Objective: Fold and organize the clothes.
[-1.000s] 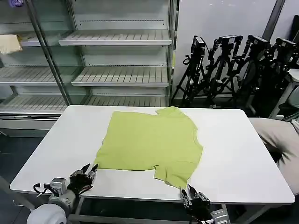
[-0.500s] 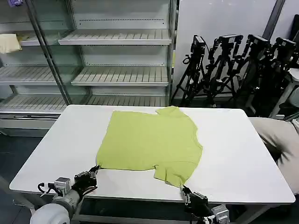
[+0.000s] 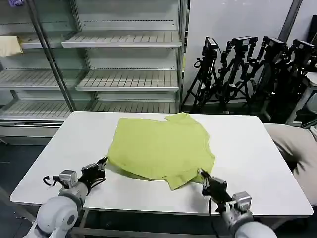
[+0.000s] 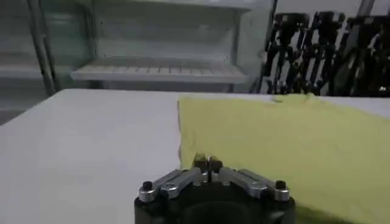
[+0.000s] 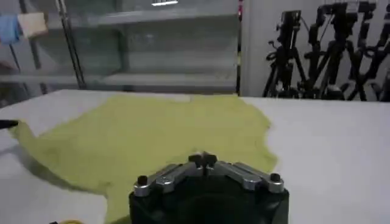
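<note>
T-shirt lies mid-table, still spread out full with both sleeves showing, so no fold looks done yet; the near hem is lifted off the surface, with shadow under it in the head view and in my right wrist view. My left gripper is at the near left corner of the hem; in the left wrist view its fingertips are pressed together with the lime edge right at them, so I read it as pinched on fabric. My right gripper is at the near right corner by the sleeve; in the right wrist view its fingers are likewise together, with cloth at the tips, so gripping as well, though the pinch itself is partly hidden. Judgement: I'm mid-fold, holding the near edge with both claws. Left to do: carry that edge over toward the far side, lay it flat, probably one more fold to reach a small rectangle, then square it up. The white table is bare around the shirt. Shelving unit behind, camera tripods at far right.
</note>
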`<state>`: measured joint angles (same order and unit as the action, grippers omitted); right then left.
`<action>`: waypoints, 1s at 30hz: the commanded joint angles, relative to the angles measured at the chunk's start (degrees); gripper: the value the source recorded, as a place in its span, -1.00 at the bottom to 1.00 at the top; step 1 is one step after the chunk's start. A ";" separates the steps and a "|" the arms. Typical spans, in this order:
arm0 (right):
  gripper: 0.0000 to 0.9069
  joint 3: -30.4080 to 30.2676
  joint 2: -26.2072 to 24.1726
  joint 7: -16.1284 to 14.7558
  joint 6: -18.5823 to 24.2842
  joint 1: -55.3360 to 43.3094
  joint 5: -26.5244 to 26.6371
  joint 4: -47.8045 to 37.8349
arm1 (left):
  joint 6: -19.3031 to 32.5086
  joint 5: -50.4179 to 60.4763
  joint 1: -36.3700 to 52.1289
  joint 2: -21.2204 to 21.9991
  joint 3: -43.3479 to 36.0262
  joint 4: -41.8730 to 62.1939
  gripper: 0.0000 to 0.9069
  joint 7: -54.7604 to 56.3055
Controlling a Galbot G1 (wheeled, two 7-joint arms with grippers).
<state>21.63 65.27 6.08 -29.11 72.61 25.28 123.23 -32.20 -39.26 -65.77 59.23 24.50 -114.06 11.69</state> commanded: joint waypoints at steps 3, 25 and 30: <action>-1.00 -0.26 0.00 -1.12 0.21 -7.61 -0.69 -6.59 | 0.31 -0.72 9.62 1.84 -2.91 5.91 -1.00 0.23; -1.00 -3.67 2.67 -7.05 2.94 -19.64 -8.29 -20.69 | 1.06 0.03 15.78 2.61 -6.33 14.98 -0.98 -1.36; -1.00 -3.46 3.16 -7.51 3.34 -20.45 -8.88 -22.36 | 1.92 1.25 15.86 3.48 -7.22 14.92 -0.98 -1.13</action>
<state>17.95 68.86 -0.71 -25.81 53.75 16.84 102.69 -30.50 -38.40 -50.94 62.52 18.14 -100.24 10.69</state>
